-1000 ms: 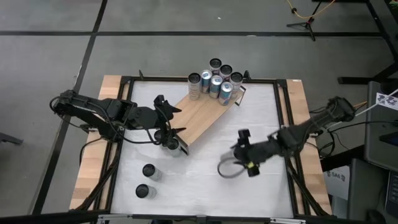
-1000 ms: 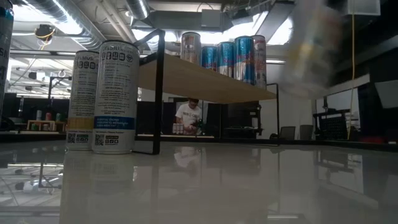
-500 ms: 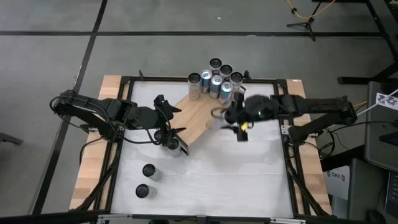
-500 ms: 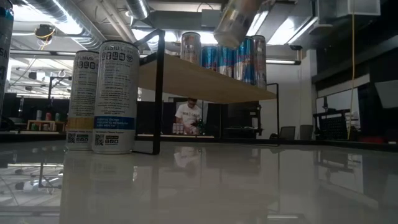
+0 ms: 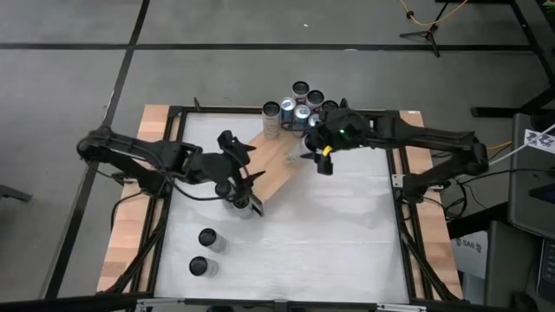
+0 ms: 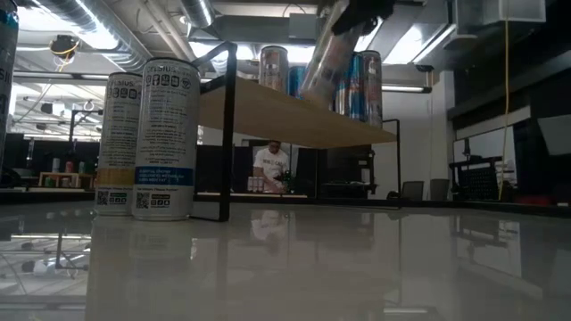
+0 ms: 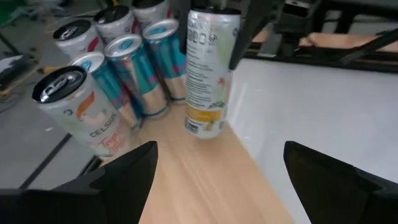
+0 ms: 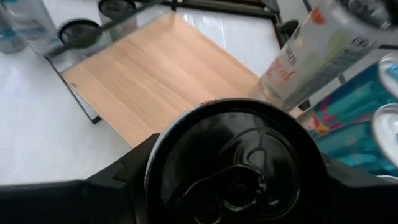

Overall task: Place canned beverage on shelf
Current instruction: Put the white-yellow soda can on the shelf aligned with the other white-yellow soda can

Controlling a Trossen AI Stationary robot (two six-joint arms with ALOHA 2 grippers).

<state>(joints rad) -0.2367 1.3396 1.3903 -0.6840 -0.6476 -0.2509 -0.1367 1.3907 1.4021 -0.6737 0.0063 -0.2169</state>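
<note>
My right gripper (image 5: 319,154) clamped on can (image 7: 208,71), tilted over shelf (image 5: 276,165) far end, beside can cluster (image 5: 299,106). Left gripper (image 5: 243,165) wide open, empty. Risk I see: tilt topples neighbours.

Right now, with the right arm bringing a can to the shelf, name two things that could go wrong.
1. The held can in the right gripper hangs tilted above the shelf; released like this, it might topple.
2. It sits close beside the standing cans, so a small sideways drift might knock them over.
The left gripper waits open at the shelf's other end.
</note>
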